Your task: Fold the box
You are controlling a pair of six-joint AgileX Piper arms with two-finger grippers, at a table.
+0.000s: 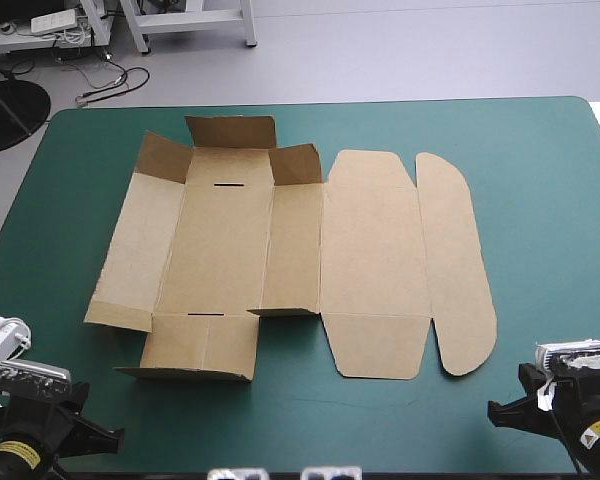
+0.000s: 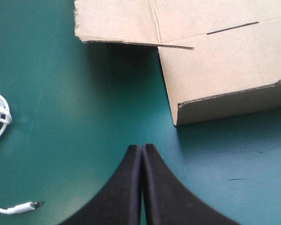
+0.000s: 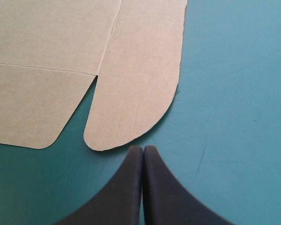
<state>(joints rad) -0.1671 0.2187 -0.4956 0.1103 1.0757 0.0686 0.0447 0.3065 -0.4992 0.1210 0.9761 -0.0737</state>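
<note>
While you look down at the table, you can count one brown box (image 1: 310,260), two grippers and one white cable (image 2: 23,206). The box lies mostly flat in the middle of the teal-green cover (image 1: 550,200), with a few flaps on its left part lifted up. Your left gripper (image 2: 141,149) has its black fingers pressed together, and a lifted flap sits just ahead, not touching. Your right gripper (image 3: 143,149) is pressed together too, with the box's round flap just ahead. The cable lies beside the left gripper.
</note>
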